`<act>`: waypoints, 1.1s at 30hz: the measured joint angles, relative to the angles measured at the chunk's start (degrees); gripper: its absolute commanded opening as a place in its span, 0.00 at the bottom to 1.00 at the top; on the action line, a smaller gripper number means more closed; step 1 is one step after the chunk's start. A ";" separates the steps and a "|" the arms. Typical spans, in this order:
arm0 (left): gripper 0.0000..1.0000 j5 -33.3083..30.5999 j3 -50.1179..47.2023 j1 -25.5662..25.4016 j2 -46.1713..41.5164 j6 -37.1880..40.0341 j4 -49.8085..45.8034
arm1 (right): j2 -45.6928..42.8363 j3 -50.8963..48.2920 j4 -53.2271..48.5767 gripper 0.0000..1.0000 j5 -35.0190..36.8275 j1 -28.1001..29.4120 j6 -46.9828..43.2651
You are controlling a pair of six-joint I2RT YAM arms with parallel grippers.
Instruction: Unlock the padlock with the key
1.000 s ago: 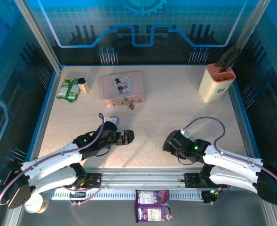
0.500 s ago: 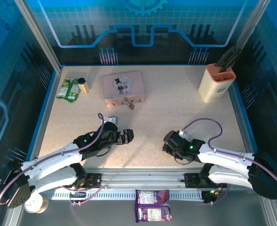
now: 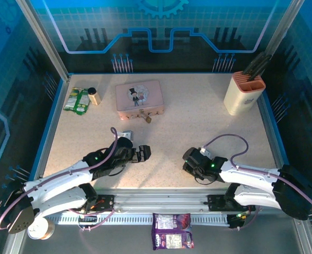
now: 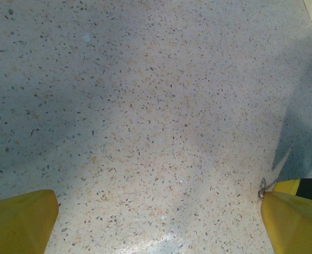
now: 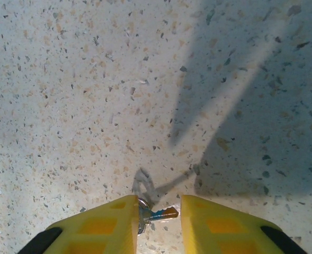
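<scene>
Right hand (image 5: pixel 160 205) straddles the key (image 5: pixel 164 214) just above the tabletop (image 5: pixel 81 95); grip cannot be determined. Left hand (image 4: pixel 157 214) is fully open.

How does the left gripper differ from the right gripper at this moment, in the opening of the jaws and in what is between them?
The left gripper has its jaws wide apart; the right gripper has its jaws close together. Bare table lies between the left gripper's fingers; the key sits between the right gripper's fingers, though I cannot tell whether it is clamped. Both are yellow-fingered and over the speckled table.
</scene>
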 measured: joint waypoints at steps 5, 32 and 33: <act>0.99 -0.02 0.00 -0.31 0.42 -0.02 0.00 | 0.70 -0.13 0.09 0.25 -0.04 0.00 0.00; 0.99 -0.20 0.00 -0.55 0.42 -0.44 0.17 | 2.29 1.03 -0.50 0.25 0.04 0.28 -1.49; 0.99 -0.20 0.00 -0.55 0.42 -0.44 0.17 | 2.05 1.01 -0.44 0.25 0.02 0.52 -1.27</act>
